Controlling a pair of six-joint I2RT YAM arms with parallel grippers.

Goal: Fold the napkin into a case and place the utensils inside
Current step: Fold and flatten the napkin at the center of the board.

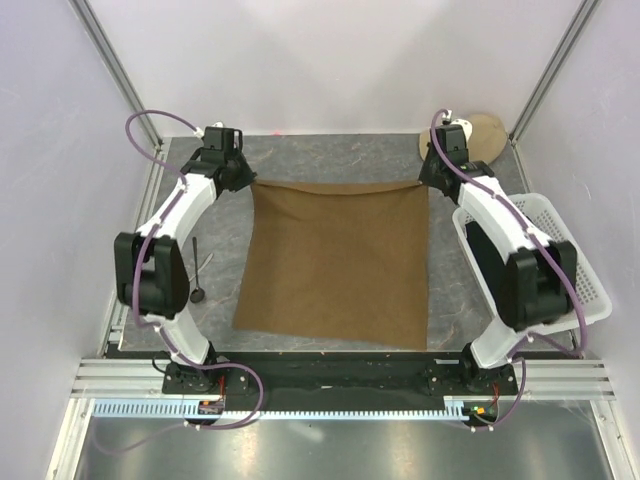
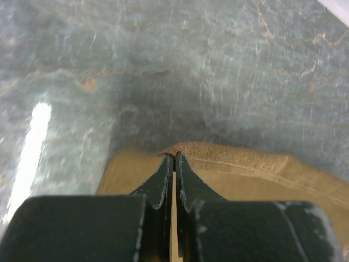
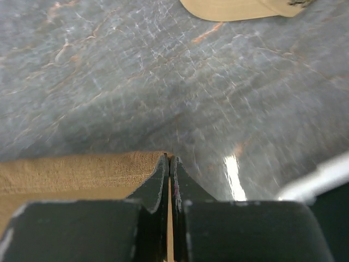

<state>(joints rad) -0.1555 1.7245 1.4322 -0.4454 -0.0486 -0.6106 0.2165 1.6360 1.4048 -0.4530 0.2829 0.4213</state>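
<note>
Top view: one napkin (image 1: 335, 265) is held up, stretched over mid-tabletop (image 1: 330, 155); its far edge spans the two end effectors, the left end effector (image 1: 245, 180) at the far left corner and the right end effector (image 1: 428, 178) at the far right; bare tabletop lies beyond that edge; one slim dark utensil (image 1: 197, 272) lies left of the napkin, beside the left arm; one white basket (image 1: 590, 290) sits under the right arm, a black item showing inside; one beige cap (image 1: 490, 130) is in the far right corner.

Left wrist view: the fingers are pressed together, pinching the napkin's (image 2: 245, 169) corner.

Right wrist view: the fingers likewise pinch a napkin (image 3: 82, 166) corner; the cap (image 3: 234, 8) lies ahead.
</note>
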